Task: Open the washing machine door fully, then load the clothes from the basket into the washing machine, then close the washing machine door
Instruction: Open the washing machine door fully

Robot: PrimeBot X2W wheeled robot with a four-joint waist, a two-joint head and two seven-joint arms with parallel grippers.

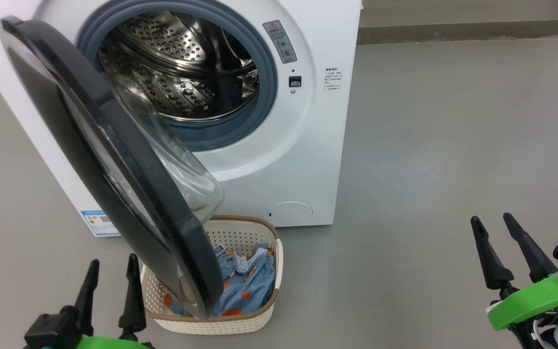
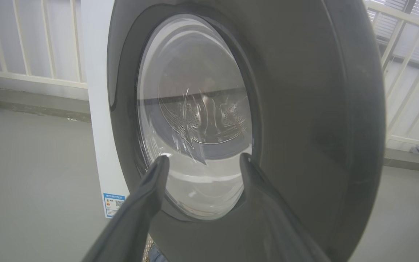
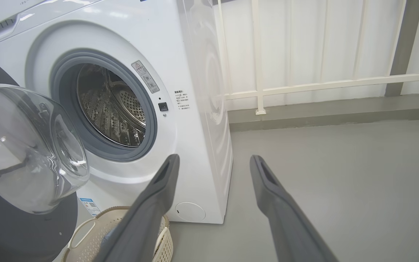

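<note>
The left pincer hangs low at the near left with its two dark fingers spread apart and nothing between them. Its tips point at the outer face of the washing machine door, just beside the door's lower edge; I cannot tell whether they touch it. The right pincer is at the near right, well apart from everything, fingers also spread and empty over bare grey floor.

The cream basket sits on the floor right in front of the washing machine, partly under the door's near edge. It holds the light blue clothes, crumpled in a heap. The steel drum has no laundry in it.

The door stands upright and partly open, hinged on the left and swung out towards the near side. Its black outer face is turned left and its clear glass bowl bulges right, towards the opening.

The left wrist view looks straight at the door's outer face and shows the drum holes through the glass. The right wrist view shows the inner side with the bulging bowl, the grey gasket, the round flap low on the front, and a white railing along the far wall. The head view shows the blue label at the machine's lower left corner.
</note>
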